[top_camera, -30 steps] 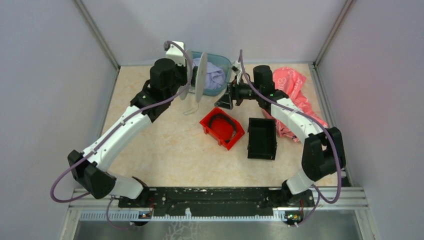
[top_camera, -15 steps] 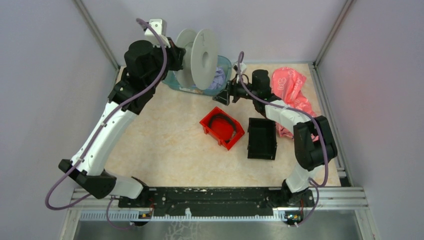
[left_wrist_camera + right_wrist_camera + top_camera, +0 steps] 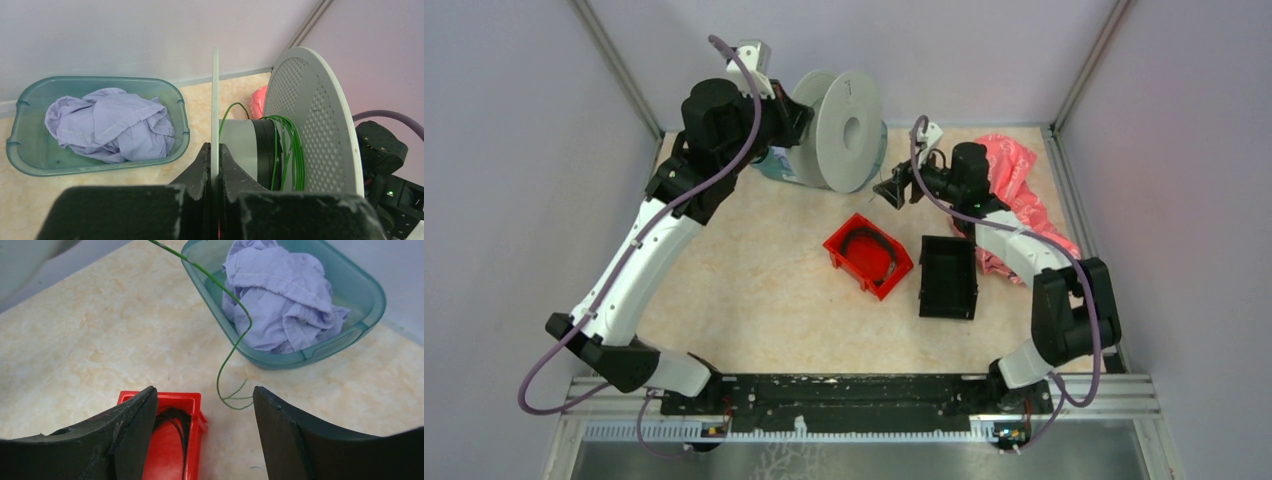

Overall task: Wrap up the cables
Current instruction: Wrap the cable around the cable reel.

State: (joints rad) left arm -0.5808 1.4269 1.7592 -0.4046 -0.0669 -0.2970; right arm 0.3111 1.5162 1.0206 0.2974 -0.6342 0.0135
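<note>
your left tool (image 3: 215, 152) clenched on white spool (image 3: 849, 125) flange, held aloft. green cable (image 3: 286, 150) wound on hub, tail dangling before your right tool (image 3: 204, 395), released, above tabletop (image 3: 100, 340).

The left arm (image 3: 639, 270) reaches high toward the bench's (image 3: 754, 290) far-left corner, left claw (image 3: 214, 150) pinched tight on a white spool's (image 3: 310, 125) flange. The right arm (image 3: 1024, 250) bends along the right edge, right claw (image 3: 205, 410) gaping, pointing left.
</note>
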